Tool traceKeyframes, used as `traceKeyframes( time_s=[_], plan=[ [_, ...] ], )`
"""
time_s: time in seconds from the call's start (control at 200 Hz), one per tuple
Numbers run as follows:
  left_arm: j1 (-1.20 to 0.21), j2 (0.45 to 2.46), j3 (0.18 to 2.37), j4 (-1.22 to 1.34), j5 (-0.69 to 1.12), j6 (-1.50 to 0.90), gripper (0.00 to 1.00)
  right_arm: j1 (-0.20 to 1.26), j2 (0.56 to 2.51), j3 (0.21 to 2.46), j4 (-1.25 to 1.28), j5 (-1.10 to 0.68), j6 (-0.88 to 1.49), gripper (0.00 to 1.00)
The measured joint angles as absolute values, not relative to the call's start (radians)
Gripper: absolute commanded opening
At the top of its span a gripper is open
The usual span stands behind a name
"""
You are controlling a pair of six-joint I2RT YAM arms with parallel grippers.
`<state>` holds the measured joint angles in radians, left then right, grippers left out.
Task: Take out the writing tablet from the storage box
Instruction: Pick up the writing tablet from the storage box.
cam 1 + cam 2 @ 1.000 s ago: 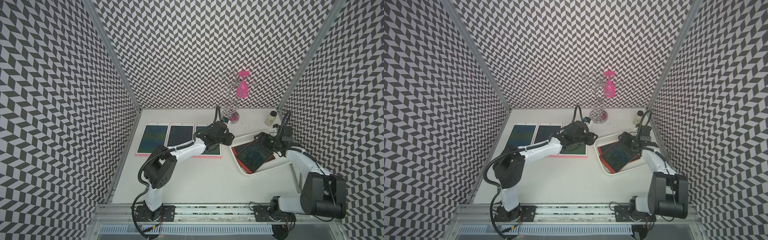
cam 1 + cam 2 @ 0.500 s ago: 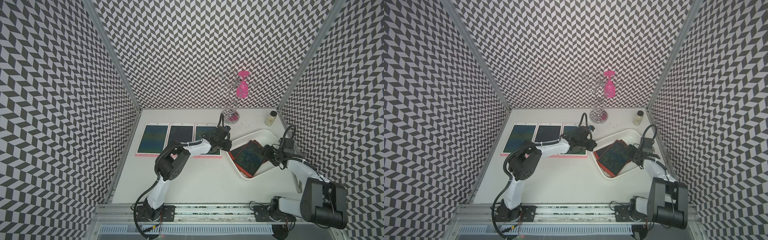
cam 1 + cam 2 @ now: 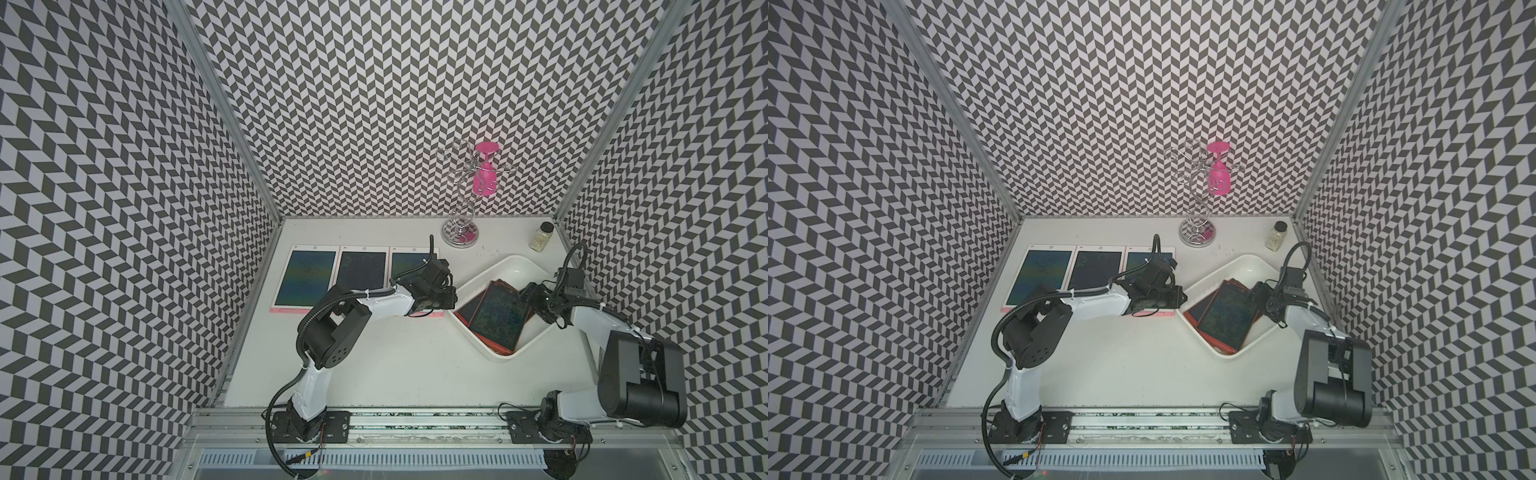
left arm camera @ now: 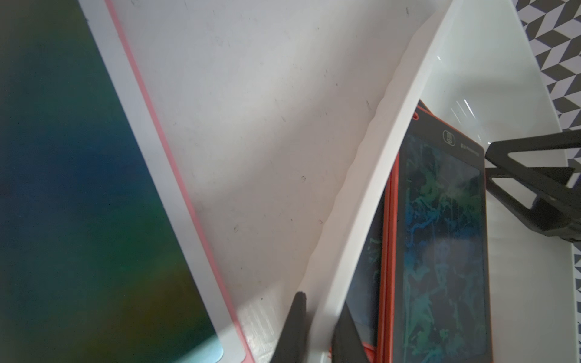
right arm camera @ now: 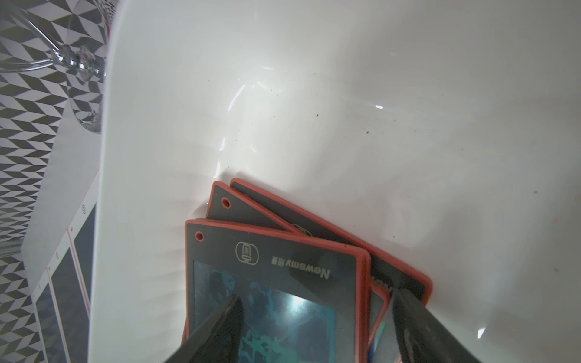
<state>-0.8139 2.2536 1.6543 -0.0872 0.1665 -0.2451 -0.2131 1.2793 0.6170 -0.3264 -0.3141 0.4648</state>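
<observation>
Red plastic frames the writing tablet (image 3: 498, 316), which is seen lying skewed on top of the lower tablets (image 5: 251, 209) inside the storage box (image 3: 514, 268). The box is set cornerwise on the table (image 3: 395, 365) toward the right, and its far end is left bare. The box's left rim is straddled by the left gripper (image 4: 320, 311), whose fingers are drawn in close on either side of the wall and appear to be pinching it, so the box is judged to be steadied. The right gripper (image 5: 316, 295) is held spread wide over the far right end of the top tablet, with one finger above the screen and one past the side edge; nothing is clamped by it. The tablet is judged to be light, thin and stiff, with a smooth, slippery face and a screen that is better not pressed hard. Little room is left beneath it, so hold is best taken on the red border where the fanned pile leaves an edge exposed, one finger under and one over. A slide of the lower tablets is to be expected if the lift is not clean. Three pink-edged tablets (image 3: 361, 274) are laid side by side on the table to the left of the box.
</observation>
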Motion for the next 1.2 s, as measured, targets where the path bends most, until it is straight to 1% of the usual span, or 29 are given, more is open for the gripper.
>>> traceKeyframes(
  time_s=[0.175,0.381,0.616,0.896,1.202],
  plan=[
    [-0.813,2.25,1.655,-0.093,0.182,-0.263,0.08,-0.218,1.279,0.617,-0.328,-0.284,0.477,0.78],
    [-0.812,2.202,1.582,-0.083,0.173,-0.289,0.0,-0.22,1.279,0.617,-0.318,-0.265,0.48,0.78],
    [-0.809,2.154,1.519,-0.093,0.162,-0.336,0.0,-0.22,1.283,0.617,-0.317,-0.258,0.48,0.77],
    [-0.809,2.092,1.441,-0.119,0.159,-0.449,0.0,-0.22,1.293,0.617,-0.303,-0.249,0.479,0.78],
    [-0.81,2.019,1.316,-0.072,0.196,-0.603,0.0,-0.22,1.404,0.681,-0.279,-0.248,0.469,0.77]
  ],
)
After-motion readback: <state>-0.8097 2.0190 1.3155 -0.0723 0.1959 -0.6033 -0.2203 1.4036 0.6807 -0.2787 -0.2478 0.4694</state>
